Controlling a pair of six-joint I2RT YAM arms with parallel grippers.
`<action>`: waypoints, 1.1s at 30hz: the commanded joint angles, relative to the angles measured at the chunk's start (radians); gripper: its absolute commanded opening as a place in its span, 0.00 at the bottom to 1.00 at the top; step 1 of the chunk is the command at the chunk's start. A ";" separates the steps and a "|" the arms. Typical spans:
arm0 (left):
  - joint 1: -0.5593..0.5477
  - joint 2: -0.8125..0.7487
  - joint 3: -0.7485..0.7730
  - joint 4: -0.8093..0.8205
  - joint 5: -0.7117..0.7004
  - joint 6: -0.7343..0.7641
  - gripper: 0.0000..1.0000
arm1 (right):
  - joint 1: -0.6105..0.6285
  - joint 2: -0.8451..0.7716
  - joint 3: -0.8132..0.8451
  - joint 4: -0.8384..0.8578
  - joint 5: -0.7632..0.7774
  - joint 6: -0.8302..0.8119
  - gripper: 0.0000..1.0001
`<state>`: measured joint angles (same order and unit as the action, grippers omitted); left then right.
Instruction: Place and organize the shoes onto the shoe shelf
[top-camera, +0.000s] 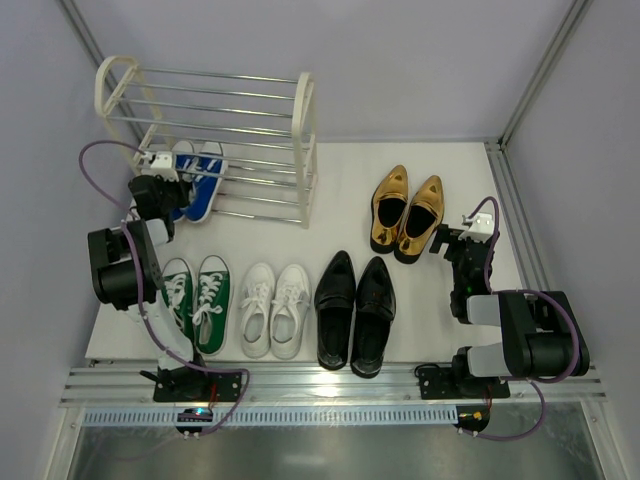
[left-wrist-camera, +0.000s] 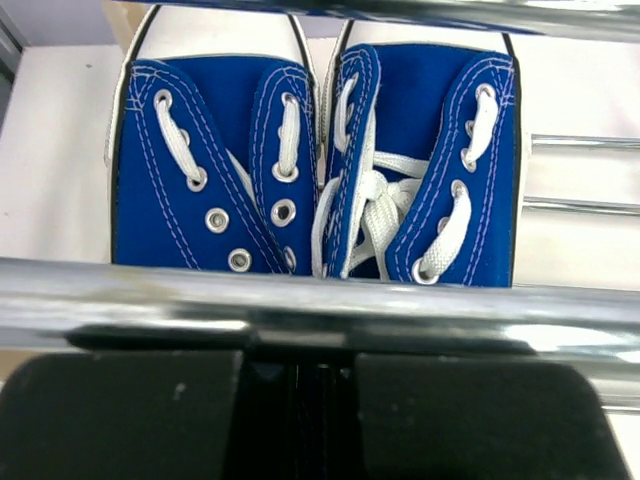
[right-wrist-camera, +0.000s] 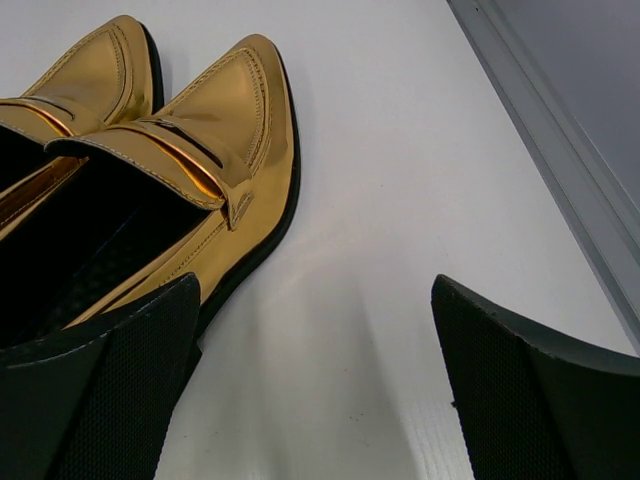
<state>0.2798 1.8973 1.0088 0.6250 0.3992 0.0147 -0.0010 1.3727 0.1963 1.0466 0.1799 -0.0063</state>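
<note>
The blue sneakers (top-camera: 203, 180) (left-wrist-camera: 320, 160) lie side by side on the bottom tier of the shoe shelf (top-camera: 205, 110), at its left end, toes pointing away. My left gripper (top-camera: 160, 198) (left-wrist-camera: 300, 370) is shut just above their heels, on the near side of a chrome rod (left-wrist-camera: 320, 310), with nothing between its fingers. On the table stand the green sneakers (top-camera: 195, 300), the white sneakers (top-camera: 273, 308), the black loafers (top-camera: 355, 312) and the gold shoes (top-camera: 407, 212) (right-wrist-camera: 170, 170). My right gripper (top-camera: 452, 240) (right-wrist-camera: 315, 385) is open just right of the gold pair, its left finger (right-wrist-camera: 120, 380) beside the right gold shoe's heel.
The shelf's right part and upper tiers hold no shoes. A metal frame rail (right-wrist-camera: 560, 150) runs along the table's right edge, close to my right gripper. Grey walls close in the left, back and right sides.
</note>
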 joint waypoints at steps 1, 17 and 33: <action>0.013 -0.003 0.083 0.214 0.038 0.053 0.00 | 0.001 -0.008 0.006 0.075 0.000 -0.006 0.97; 0.042 0.115 0.048 0.420 0.098 0.057 0.24 | 0.001 -0.009 0.006 0.075 -0.002 -0.006 0.97; 0.062 -0.471 -0.135 -0.207 0.052 0.102 0.95 | 0.001 -0.007 0.005 0.076 0.000 -0.008 0.97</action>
<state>0.3359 1.6070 0.8619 0.7460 0.4709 0.0628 -0.0010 1.3727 0.1963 1.0470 0.1799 -0.0063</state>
